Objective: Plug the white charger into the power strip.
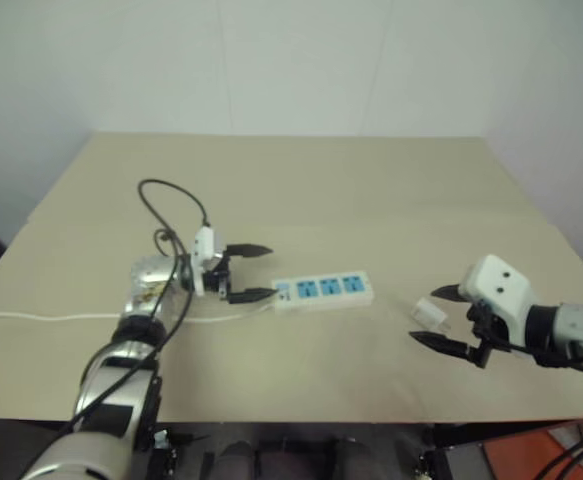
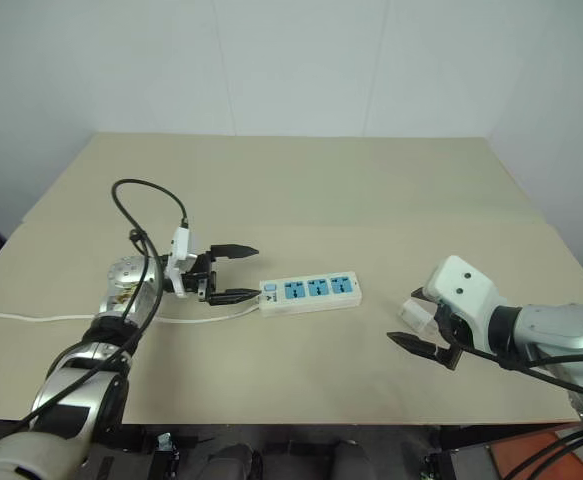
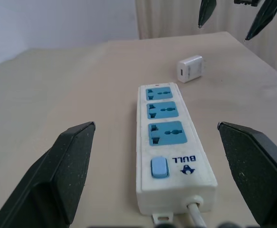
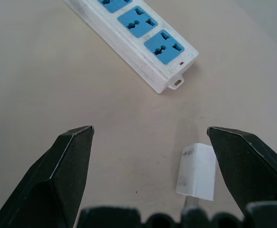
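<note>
Beige worktop (image 1: pixel 301 190) carries 1 power strip (image 1: pixel 323 290) mid-frame with 3 blue sockets, 1 white charger (image 1: pixel 430 315) lower right; my left pincer (image 1: pixel 253 272) and right pincer (image 1: pixel 441 316) both gape apart, empty.

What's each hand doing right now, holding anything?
Left hand: open, holding nothing, at the power strip's switch end.
Right hand: open, holding nothing, around the white charger on the table.

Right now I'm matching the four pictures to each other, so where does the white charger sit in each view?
Left eye view: white charger on the table, right of the power strip, between the right gripper fingers.
Right eye view: same spot, partly behind the gripper.
Left wrist view: beyond the strip's far end.
Right wrist view: close between the open fingers.
Shared landmark: the strip's blue sockets.
</note>
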Tool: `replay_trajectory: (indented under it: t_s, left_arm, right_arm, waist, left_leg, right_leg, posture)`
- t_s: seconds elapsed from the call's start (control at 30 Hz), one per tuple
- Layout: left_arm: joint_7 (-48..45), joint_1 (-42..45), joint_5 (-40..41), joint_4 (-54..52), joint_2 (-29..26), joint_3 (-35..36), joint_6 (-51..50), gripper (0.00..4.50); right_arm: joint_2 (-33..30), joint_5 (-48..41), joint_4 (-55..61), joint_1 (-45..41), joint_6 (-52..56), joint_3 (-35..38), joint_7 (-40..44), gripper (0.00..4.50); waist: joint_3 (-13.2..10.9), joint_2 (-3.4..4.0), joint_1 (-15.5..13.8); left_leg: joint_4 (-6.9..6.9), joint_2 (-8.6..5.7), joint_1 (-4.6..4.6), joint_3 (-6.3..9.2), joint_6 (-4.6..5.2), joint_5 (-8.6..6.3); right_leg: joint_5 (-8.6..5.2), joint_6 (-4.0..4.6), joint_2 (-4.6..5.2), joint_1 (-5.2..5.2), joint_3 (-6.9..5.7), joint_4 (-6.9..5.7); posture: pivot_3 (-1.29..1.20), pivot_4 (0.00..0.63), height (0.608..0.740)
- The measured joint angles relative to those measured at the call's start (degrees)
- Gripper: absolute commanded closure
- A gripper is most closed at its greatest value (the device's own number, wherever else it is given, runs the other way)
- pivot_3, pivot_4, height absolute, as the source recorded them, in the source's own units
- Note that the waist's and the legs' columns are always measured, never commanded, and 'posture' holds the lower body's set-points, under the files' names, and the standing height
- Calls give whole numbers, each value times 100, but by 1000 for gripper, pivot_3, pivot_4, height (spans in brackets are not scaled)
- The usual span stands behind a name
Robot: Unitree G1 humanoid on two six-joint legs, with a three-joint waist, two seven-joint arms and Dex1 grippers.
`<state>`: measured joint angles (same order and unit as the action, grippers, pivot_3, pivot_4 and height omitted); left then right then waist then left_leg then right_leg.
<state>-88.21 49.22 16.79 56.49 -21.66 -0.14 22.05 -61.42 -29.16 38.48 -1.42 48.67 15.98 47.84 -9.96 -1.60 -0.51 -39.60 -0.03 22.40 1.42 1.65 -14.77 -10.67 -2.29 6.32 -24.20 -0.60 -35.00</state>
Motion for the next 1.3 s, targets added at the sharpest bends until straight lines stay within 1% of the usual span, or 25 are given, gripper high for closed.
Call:
replay_trajectory:
  t_s: [0.13, 0.27, 0.37, 0.57, 0.97, 1.23, 1.3]
  left_arm:
    - [-233, 195, -186, 603, 272, -3, 157, 0]
    - [-125, 211, -475, 986, 414, -8, 432, 0]
    - [127, 220, -696, 1170, 500, -8, 668, 0]
    - [611, 220, -988, 1439, 668, 9, 940, 0]
    - [651, 215, -1015, 1604, 729, 232, 892, 0]
    - [857, 170, -1251, 1641, 685, 216, 958, 0]
    - [903, 152, -1310, 1665, 715, 204, 965, 408]
  right_arm:
    - [71, -170, 525, 212, 379, 134, -219, 20]
    - [390, -468, 851, 388, 748, 566, -463, 20]
    - [391, -577, 1081, 507, 942, 784, -575, 20]
    - [410, -726, 1281, 645, 1173, 993, -723, 20]
    - [405, -762, 1336, 764, 1265, 1000, -801, 20]
    - [368, -761, 1277, 525, 1266, 882, -916, 20]
    - [343, -750, 1241, 428, 1260, 784, -930, 0]
  waist:
    - [0, 0, -12]
    - [0, -1, -19]
    - [0, -1, -18]
    - [0, -1, -16]
    - [0, -1, -16]
    - [0, -2, -17]
    - [0, -2, -17]
  left_leg:
    - [-10, 0, 6, 2, 11, -6]
    - [-15, 0, 6, 3, 11, -6]
    - [-15, 0, 4, 5, 11, -6]
    - [-14, 0, 5, 4, 11, -6]
    - [-15, 0, 3, 4, 11, -6]
    - [-15, 0, 3, 4, 11, -6]
    - [-14, 0, 4, 4, 11, -6]
  right_leg:
    - [0, -1, 0, 1, -2, 1]
    - [0, -1, 1, 1, -3, -2]
    - [0, -1, 0, 3, -4, -2]
    - [0, -2, 0, 2, -4, -2]
    - [0, -3, 1, 3, -3, -2]
    - [0, -3, 1, 4, -3, -1]
    - [0, -3, 1, 3, -4, -1]
  posture:
    - [0, 150, 740]
    - [0, 150, 740]
    - [0, 150, 740]
    - [0, 150, 740]
    - [0, 150, 740]
    - [0, 150, 740]
    - [0, 150, 740]
